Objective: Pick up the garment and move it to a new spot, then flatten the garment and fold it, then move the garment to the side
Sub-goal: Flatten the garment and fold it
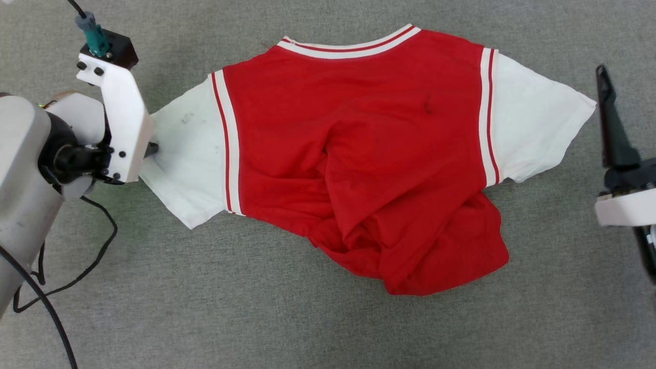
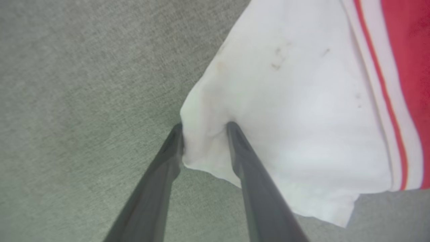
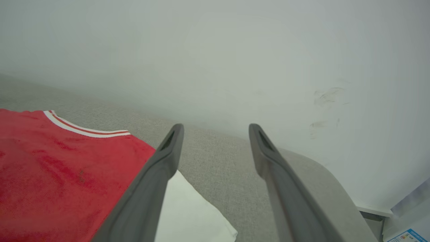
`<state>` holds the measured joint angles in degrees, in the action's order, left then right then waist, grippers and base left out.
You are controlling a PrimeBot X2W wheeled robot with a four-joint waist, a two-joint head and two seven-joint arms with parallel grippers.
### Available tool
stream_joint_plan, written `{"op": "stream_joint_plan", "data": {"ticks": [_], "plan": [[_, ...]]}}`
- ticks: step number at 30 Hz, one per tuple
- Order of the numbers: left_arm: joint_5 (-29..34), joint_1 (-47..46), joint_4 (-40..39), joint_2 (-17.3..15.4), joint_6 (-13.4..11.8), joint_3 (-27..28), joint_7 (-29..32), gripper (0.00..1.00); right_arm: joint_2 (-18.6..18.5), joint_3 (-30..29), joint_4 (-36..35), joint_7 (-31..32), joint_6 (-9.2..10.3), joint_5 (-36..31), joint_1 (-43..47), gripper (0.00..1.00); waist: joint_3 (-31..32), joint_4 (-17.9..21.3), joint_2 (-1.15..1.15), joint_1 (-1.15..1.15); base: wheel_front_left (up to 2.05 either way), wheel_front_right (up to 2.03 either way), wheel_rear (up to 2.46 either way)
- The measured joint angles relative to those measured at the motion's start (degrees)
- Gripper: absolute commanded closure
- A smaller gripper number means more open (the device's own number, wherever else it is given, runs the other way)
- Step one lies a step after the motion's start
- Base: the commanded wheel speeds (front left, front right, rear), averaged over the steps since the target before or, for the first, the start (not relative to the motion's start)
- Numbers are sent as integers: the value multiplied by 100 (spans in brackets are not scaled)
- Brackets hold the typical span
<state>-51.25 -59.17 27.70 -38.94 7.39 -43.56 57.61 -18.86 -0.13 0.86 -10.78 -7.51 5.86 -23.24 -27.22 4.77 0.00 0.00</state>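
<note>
A red jersey-style T-shirt with white short sleeves (image 1: 359,154) lay spread on the grey felt-covered bench (image 1: 205,318). Its striped collar (image 1: 348,47) was on the far side from the robot. Its red lower hem (image 1: 425,251) was on the near side, rucked up in loose folds rather than flat. The shirt's long axis ran sleeve to sleeve, straight across the robot's front from left to right.

The left end effector (image 2: 205,127) sat at the outer edge of the left white sleeve (image 2: 295,111). Its two dark fingers (image 2: 169,158) stood on either side of a small pucker of sleeve cloth, both touching it. It looked to be grasping the sleeve edge down at the bench surface. The whole shirt stretched away from this grip toward the robot's right.

The right end effector (image 3: 216,127) was released, with its fingers spread and nothing between them. It hung just beyond the tip of the right white sleeve (image 1: 533,123), near the cloth but apart from it. It pointed toward the pale wall (image 3: 235,50) behind the bench, and the sleeve lay below and to its inner side.

Each arm was the nearer one to its own sleeve. By my reading, the coming move depends on that sleeve-to-sleeve line. With the left sleeve pinched, the right end effector would need to drop inward onto the right sleeve. Only then could the two lift or draw the shirt taut along its length. The bunched hem would probably trail and need smoothing later.
</note>
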Motion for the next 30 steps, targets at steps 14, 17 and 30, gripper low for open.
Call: {"op": "stream_joint_plan", "data": {"ticks": [14,17,30], "plan": [[-400,-209,-992,-526,1,-661,-815,100,-1824,630,-125,2382,0,617,-1243,0,352,-292,0,0,0,0,0],[-409,-256,-1238,-550,1,-825,-942,100,-2463,1212,81,3650,0,1395,-1488,0,358,-409,0,0,0,0,0],[-402,-660,-1470,-381,1,-1224,-1354,100,-3199,2127,1154,7009,0,4070,-2456,0,-28,-805,0,0,0,0,0]]}}
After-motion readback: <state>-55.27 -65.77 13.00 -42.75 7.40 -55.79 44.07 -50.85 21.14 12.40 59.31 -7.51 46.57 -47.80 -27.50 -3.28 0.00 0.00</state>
